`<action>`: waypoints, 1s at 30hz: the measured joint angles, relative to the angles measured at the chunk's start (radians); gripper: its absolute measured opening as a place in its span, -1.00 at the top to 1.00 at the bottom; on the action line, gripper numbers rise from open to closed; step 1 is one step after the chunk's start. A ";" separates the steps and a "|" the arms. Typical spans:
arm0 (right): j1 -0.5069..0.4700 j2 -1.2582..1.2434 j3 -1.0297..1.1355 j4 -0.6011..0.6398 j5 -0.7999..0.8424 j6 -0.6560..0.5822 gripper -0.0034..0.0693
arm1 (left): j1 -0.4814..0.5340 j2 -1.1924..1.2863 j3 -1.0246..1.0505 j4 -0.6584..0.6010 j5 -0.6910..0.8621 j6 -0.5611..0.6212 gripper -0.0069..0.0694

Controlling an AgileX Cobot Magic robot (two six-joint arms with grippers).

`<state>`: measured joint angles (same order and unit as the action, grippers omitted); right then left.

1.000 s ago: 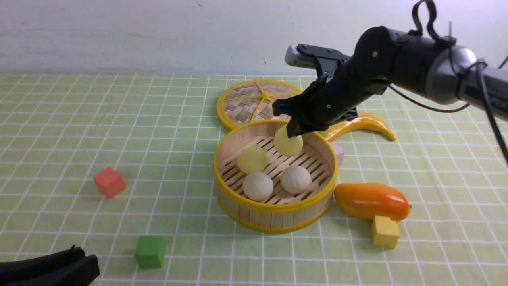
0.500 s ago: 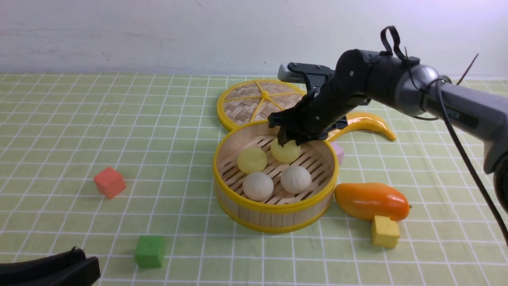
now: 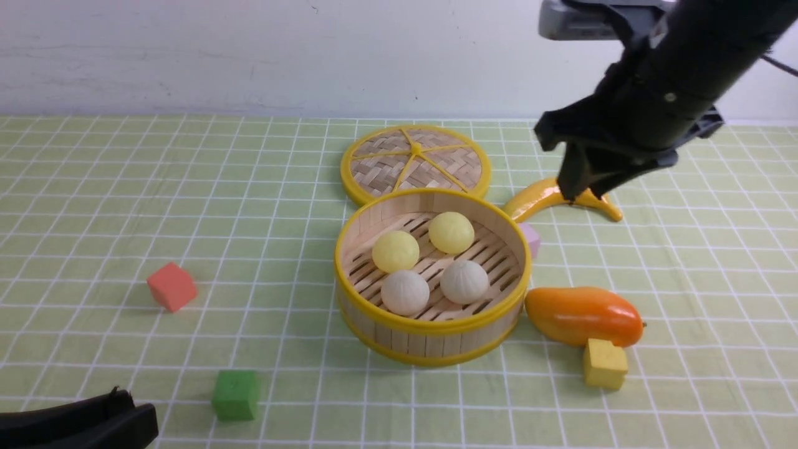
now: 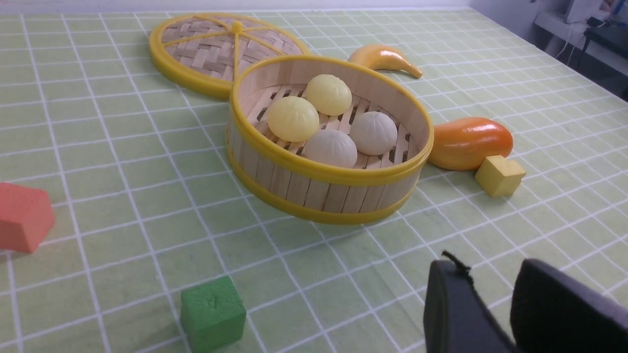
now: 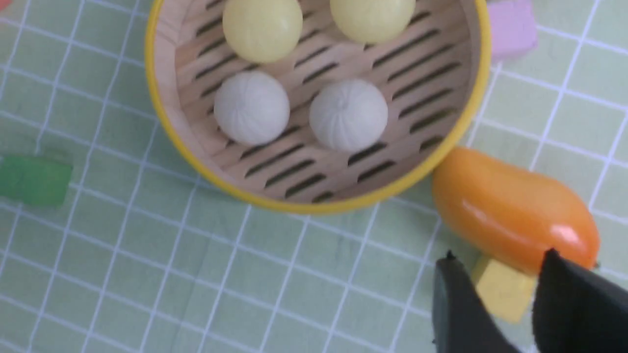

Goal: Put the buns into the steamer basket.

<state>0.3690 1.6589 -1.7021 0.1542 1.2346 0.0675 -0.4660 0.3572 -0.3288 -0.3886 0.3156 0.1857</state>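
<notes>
Four buns lie on the slatted floor of the steamer basket, centre of frame: two pale yellow toward the back, two pleated off-white toward the front; none outside it, so you may judge the loading step complete. Right gripper, upper right of frame, hangs above the table with fingers slightly parted and empty; left gripper, lower left of the front view, likewise parted and empty; your next move calls only for parking both arms clear.
</notes>
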 joint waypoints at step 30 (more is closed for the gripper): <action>-0.335 -1.220 1.309 -0.051 -0.799 -0.061 0.96 | 0.000 0.000 0.000 0.000 0.001 0.000 0.28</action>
<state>0.0344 0.4390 -0.3929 0.1032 0.4354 0.0064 -0.4660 0.3572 -0.3288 -0.3886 0.3163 0.1857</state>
